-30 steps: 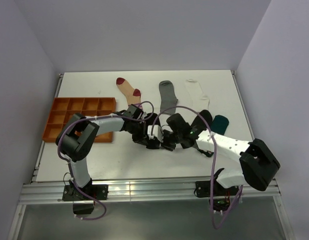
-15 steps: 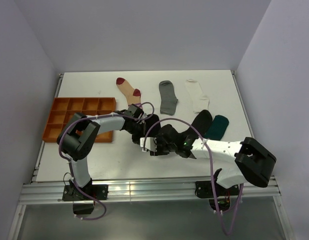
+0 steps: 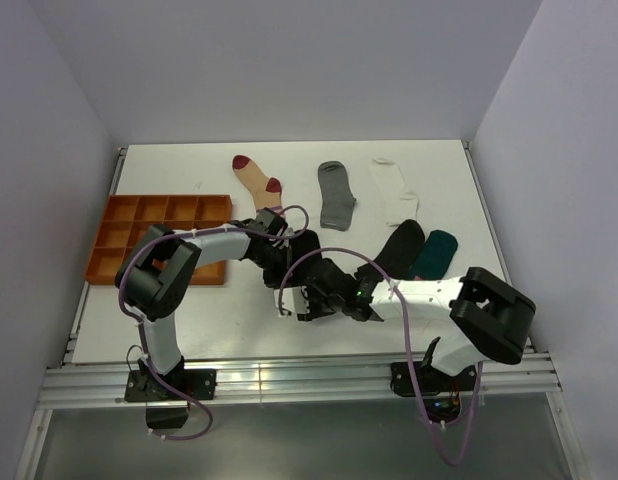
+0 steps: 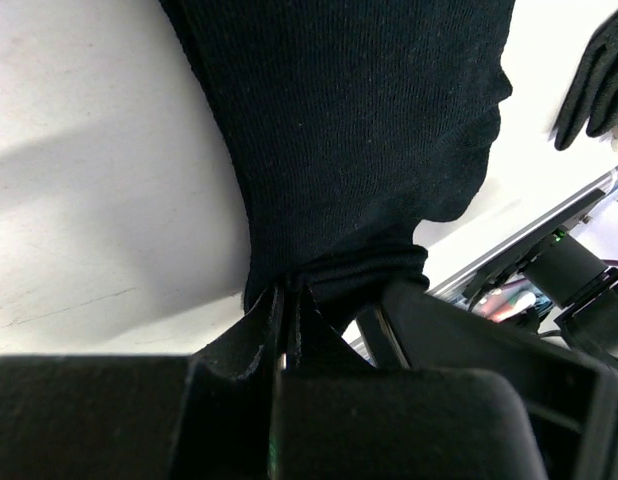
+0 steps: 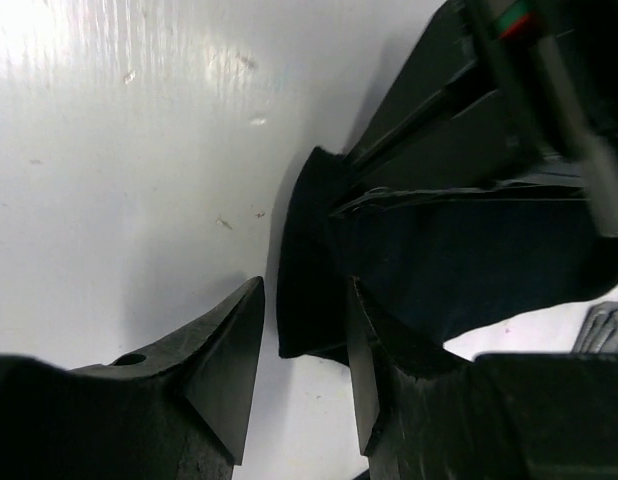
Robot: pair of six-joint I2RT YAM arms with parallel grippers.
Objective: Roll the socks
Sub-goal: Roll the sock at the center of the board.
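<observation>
A black sock [image 4: 359,130] lies on the white table between my two grippers; the arms hide most of it in the top view. My left gripper [image 4: 289,296] [image 3: 292,268] is shut on its bunched cuff. My right gripper [image 5: 305,292] [image 3: 307,300] is open, with the sock's edge [image 5: 304,250] between its fingers, not clamped. A second black sock [image 3: 402,247] and a dark teal sock [image 3: 436,252] lie to the right. A beige sock with red toe and heel [image 3: 254,180], a grey sock [image 3: 336,192] and a white sock [image 3: 393,190] lie flat at the back.
An orange compartment tray [image 3: 154,235] sits at the left, beside the left arm. The right arm crosses low over the table's near middle. The table's front edge and metal rail [image 3: 289,375] run in front of the grippers.
My right gripper has moved left and toward the near edge, and now straddles the black sock's edge. My left gripper has stayed shut on the sock and barely moved.
</observation>
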